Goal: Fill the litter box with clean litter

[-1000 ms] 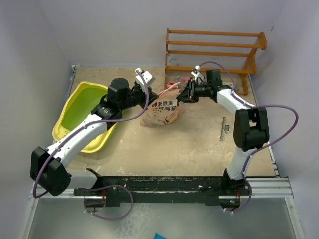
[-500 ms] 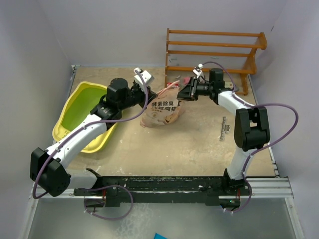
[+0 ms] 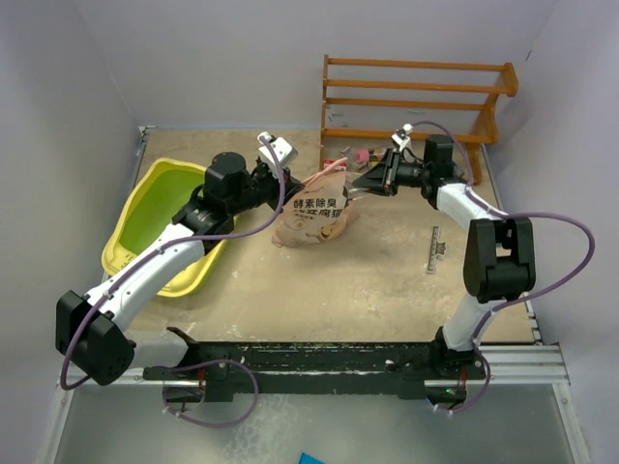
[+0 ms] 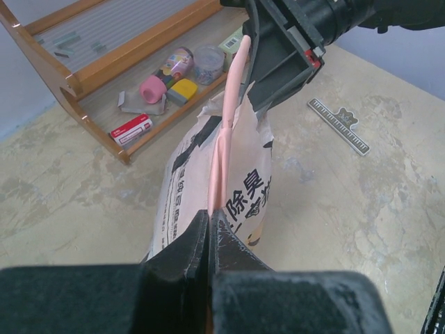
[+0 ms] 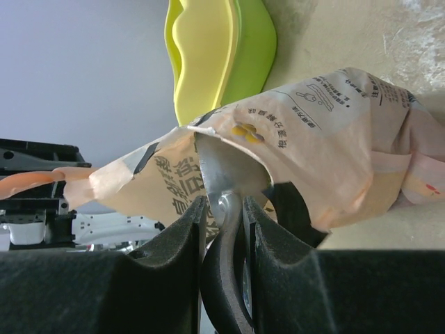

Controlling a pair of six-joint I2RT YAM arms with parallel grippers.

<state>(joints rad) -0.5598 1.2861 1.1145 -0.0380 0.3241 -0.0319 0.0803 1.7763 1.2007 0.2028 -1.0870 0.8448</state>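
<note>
The peach-pink bag (image 3: 314, 215) with black Chinese text stands mid-table, its pink top strip pulled taut. My left gripper (image 3: 290, 186) is shut on that strip; in the left wrist view its jaws (image 4: 210, 212) pinch the bag (image 4: 243, 188). My right gripper (image 3: 373, 180) is at the bag's right upper corner, shut on a silver metal scoop. The scoop reaches into the bag's torn edge (image 5: 334, 153). The yellow litter box (image 3: 121, 253) lies at the left, also in the right wrist view (image 5: 215, 49). The clean litter is hidden.
A wooden rack (image 3: 416, 97) stands at the back right, with small bottles and packets (image 4: 174, 76) on the floor under it. A metal ruler (image 3: 435, 246) lies on the table right of the bag. Grey walls close in the left and right sides.
My right arm has swung to the right and its gripper has drawn slightly away along the bag's top edge. The left gripper keeps its hold, hardly moved.
</note>
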